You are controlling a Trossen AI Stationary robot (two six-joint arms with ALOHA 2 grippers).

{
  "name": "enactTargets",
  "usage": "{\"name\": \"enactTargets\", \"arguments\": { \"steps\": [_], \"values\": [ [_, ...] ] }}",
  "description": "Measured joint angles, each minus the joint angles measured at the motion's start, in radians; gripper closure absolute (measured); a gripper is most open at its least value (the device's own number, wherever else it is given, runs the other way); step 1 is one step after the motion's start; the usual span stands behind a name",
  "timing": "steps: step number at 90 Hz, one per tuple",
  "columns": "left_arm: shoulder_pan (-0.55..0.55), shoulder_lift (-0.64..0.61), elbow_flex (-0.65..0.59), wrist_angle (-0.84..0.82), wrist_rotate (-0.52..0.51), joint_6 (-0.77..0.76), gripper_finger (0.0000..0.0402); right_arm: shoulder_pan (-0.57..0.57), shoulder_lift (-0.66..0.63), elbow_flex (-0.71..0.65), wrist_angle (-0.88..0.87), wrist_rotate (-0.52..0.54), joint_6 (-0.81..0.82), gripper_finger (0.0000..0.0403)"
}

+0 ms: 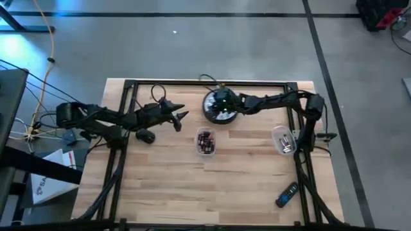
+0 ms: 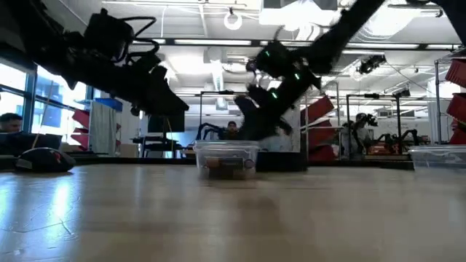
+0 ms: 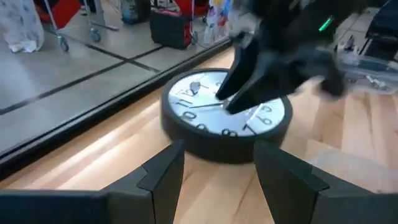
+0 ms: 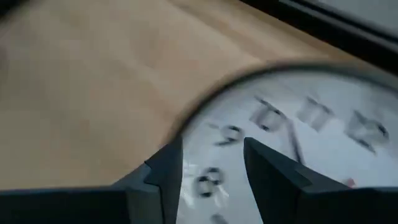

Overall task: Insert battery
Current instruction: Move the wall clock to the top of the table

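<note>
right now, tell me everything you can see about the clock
The clock is round, with a thick black rim, a white face, black numerals and thin dark hands. It lies flat, face up, on the wooden table near its far edge, about midway across. The right gripper hovers just over the face, fingers open; whether it touches is unclear. The left gripper, also open, points at it from the side, apart.

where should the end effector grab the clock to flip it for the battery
By the black rim, judging from its pose: the clock lies flat, face up, so only the edge offers a pinch. The left end effector is open, level with it; come in from that side.
</note>
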Motion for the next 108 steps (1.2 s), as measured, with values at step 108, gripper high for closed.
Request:
{"name": "enactTargets", "arguments": {
  "steps": [108],
  "values": [
    [0.226,0.502,0.286,-0.181,0.287,0.207,0.0225,-0.171,-0.194,-0.464,0.027,0.077,-0.492,0.0263]
  ]
}}
